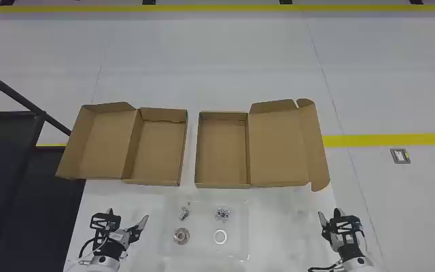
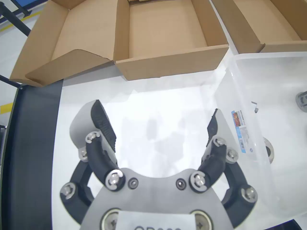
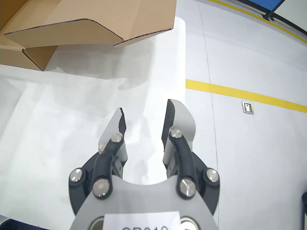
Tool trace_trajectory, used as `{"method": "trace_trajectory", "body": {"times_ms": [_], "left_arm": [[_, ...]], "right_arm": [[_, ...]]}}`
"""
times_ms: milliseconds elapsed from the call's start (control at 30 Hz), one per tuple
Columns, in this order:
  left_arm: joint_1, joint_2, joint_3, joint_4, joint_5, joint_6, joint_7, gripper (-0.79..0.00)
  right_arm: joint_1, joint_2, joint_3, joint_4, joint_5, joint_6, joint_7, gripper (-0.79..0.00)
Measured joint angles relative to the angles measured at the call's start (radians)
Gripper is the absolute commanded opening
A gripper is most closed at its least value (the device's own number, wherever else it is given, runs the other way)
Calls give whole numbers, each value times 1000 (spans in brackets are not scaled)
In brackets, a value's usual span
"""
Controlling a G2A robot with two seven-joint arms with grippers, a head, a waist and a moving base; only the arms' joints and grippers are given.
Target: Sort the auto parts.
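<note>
While both arms sit low at the counter's [image 1: 285,217] 6 o'clock edge, a clear tub [image 1: 202,226] lies between them. Four pieces rest on its floor, apart from one another: a stud [image 1: 183,213] at 10 o'clock, a toothed piece [image 1: 221,215] at 2 o'clock, a flanged ring [image 1: 181,236] at 8 o'clock and a white ring [image 1: 220,236] at 4 o'clock.

At 9 o'clock of the tub, near it, is the left pincer [image 1: 121,224], its jaws spread wide. In its wrist view the left pincer [image 2: 156,106] hangs over bare counter, with the tub's wall [image 2: 242,111] just beside one finger. The flanged ring [image 2: 268,149] and stud [image 2: 302,99] show behind that wall. The flanged ring is the piece nearest this pincer, at its 3 o'clock.

Well apart from the tub, at its 3 o'clock, is the right pincer [image 1: 338,221]. Its wrist view shows the right pincer [image 3: 145,105] with jaws parted more narrowly, gripping nothing. The white ring is the nearest piece, at its 9 o'clock.

Two open cardboard boxes stand side by side at 12 o'clock of the tub. The left box [image 1: 160,146] has its lid [image 1: 102,139] folded out toward 9 o'clock. The right box [image 1: 221,149] has its flap [image 1: 282,143] folded out toward 3 o'clock.
</note>
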Motion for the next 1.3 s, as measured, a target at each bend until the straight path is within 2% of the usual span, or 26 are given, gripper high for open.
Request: {"method": "trace_trajectory", "body": {"times_ms": [400,433,600,733,1000,1167,1300], "left_arm": [[0,0,0,0,0,0,0,0],[0,0,0,0,0,0,0,0],[-3,-2,-8,-4,-20,1,5,0],[2,-2,-29,-8,-53,-39,48,0],[28,-1,-59,-17,-63,-117,111,0],[36,1,-63,-22,-41,-139,115,0],[35,1,-63,-21,-42,-139,115,0]], "right_arm": [[0,0,0,0,0,0,0,-422],[0,0,0,0,0,0,0,0],[10,-1,-31,-30,-19,-44,-32,0],[26,-2,-59,-101,-27,-114,-61,0],[157,4,-162,-193,-61,-380,73,0],[272,-2,-279,-161,-90,-472,224,0],[267,-2,-276,-161,-89,-468,209,0]]}}
